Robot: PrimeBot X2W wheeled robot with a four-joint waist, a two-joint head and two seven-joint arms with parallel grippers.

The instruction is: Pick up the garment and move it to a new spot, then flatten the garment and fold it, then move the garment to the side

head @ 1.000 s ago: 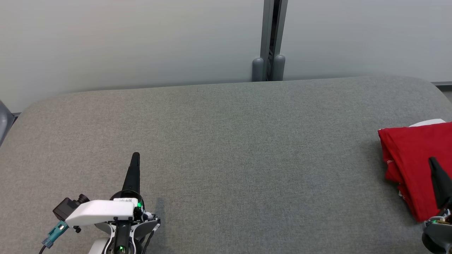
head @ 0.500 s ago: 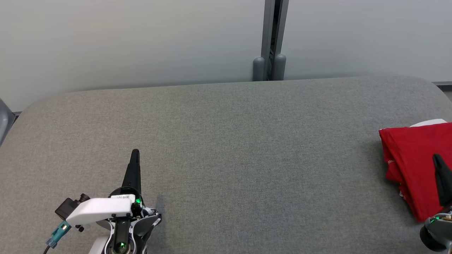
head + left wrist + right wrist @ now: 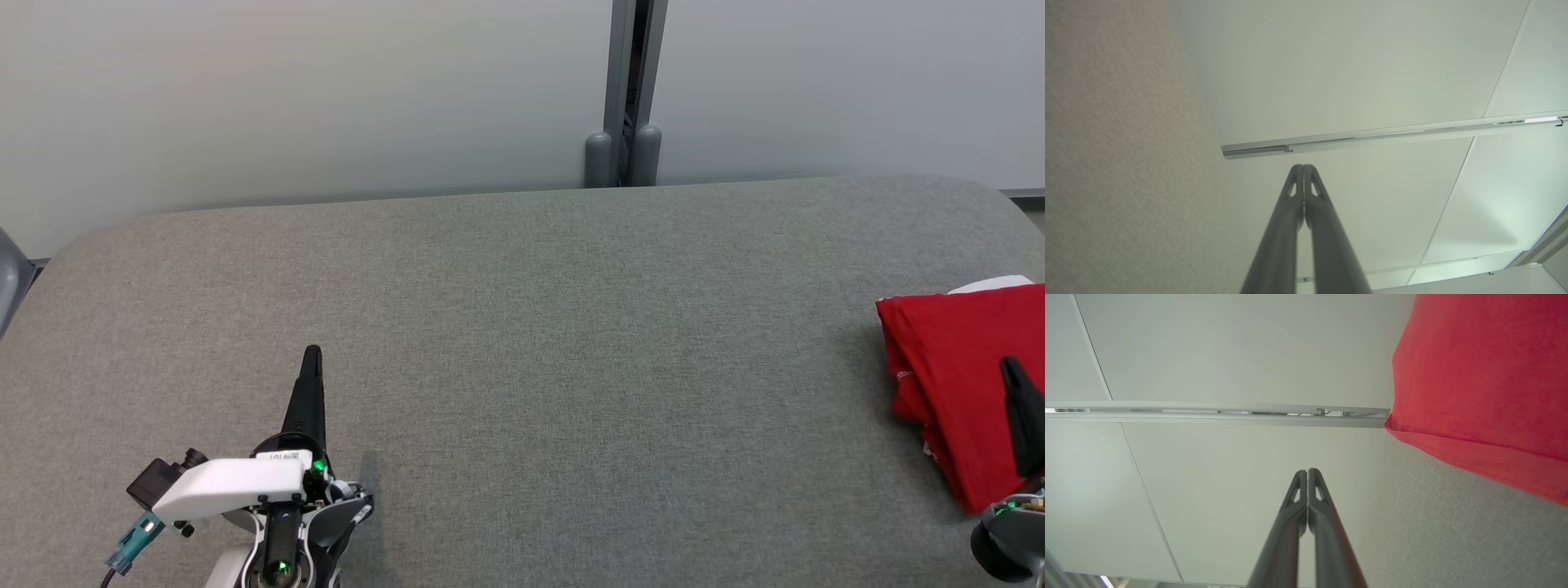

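Observation:
The garment (image 3: 951, 367) is red and lies folded at the right edge of the grey padded table (image 3: 522, 327), partly cut off by the head view's border; a white bit shows at its far edge. In the right wrist view the garment (image 3: 1482, 375) is at the upper right. My right gripper (image 3: 1012, 371) hovers over its near part, fingers pressed together and pointing away, holding nothing (image 3: 1307, 473). My left gripper (image 3: 312, 357) is at the lower left, far from the garment, shut and empty (image 3: 1303, 168).
A pale wall with a grey vertical post (image 3: 627, 90) stands behind the table's far edge. A broad stretch of grey cloth surface lies between the two grippers. A dark object's corner (image 3: 8, 282) shows at the far left.
The left gripper crept slightly forward and the right gripper slid a little right over the garment in the first half second; since then nothing has moved. The garment stays put.

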